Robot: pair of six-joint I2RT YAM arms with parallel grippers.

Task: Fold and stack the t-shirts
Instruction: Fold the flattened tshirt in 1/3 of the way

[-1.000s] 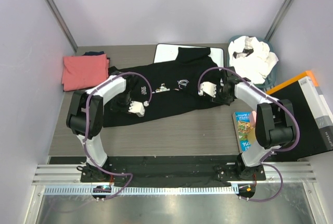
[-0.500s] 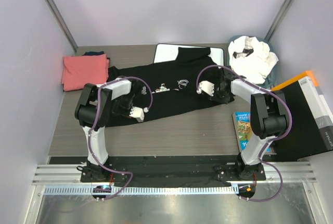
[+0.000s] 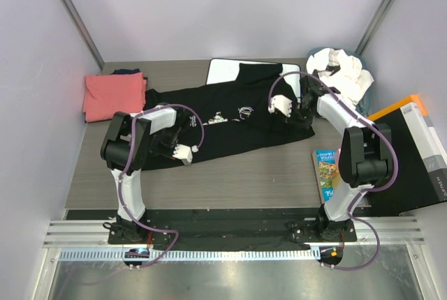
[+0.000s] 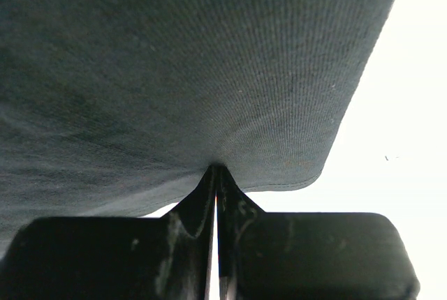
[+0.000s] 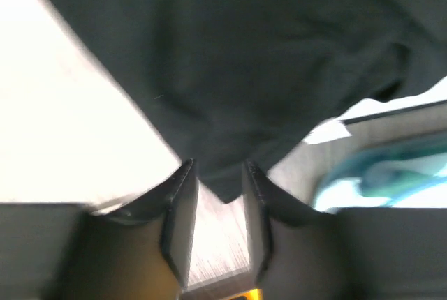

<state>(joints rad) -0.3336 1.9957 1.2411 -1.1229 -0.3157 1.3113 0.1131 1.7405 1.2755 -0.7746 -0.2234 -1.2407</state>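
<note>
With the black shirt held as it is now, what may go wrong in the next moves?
1. The right pincer stands open with only a corner tip of the black t-shirt between its jaws; closing there may catch too little cloth.
2. The left pincer is shut on a thin fold at the shirt's edge; a strong pull may free it.
3. The shirt's far part lies over the white board; dragging might shift the board.

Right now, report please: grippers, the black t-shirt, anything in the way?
Left gripper shut on black t-shirt hem. Right gripper open, cloth edge between jaws. Shirt spread out, far part over white board.
</note>
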